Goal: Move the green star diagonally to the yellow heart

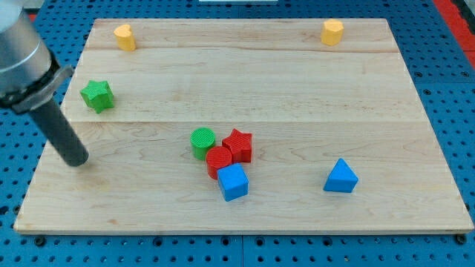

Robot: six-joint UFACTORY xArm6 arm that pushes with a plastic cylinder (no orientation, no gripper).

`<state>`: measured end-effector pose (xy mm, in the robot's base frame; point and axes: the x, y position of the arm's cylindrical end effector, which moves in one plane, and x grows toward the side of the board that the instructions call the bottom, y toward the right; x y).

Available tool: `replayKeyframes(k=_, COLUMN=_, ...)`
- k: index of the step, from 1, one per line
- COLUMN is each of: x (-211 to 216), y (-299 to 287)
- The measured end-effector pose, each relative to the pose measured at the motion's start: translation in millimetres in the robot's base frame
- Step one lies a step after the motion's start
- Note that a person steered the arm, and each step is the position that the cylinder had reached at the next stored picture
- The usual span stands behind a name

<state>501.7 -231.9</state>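
Tip: the rod's lower end, the tip [76,159], rests on the wooden board [297,111] near the view's left edge, below the green star and apart from it (there are no fingers on this rod, so nothing opens or clamps).
Green star: the green star [97,96] lies at the view's left, above the tip.
Yellow heart: the yellow heart [125,36] sits at the view's top left, above the star and slightly to its right.
Yellow block: a yellow hexagon-like block [332,32] sits at the view's top right.
Centre cluster: green cylinder [202,142], red star [238,144], red cylinder [218,161] and blue cube [233,182] are huddled touching.
Blue triangle: the blue triangle [341,176] stands alone at the lower right.
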Motion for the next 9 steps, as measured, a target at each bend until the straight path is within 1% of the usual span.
replayKeyframes(k=2, x=-98.1, y=-0.1)
replayKeyframes(k=3, x=-114.8, y=-0.8)
replayKeyframes(k=5, x=-120.3, y=-30.8)
replayKeyframes(k=6, x=-133.0, y=-40.9)
replayKeyframes(k=7, x=-159.9, y=-18.5)
replayKeyframes(k=8, x=-155.5, y=16.1)
replayKeyframes(k=9, x=-133.5, y=78.3)
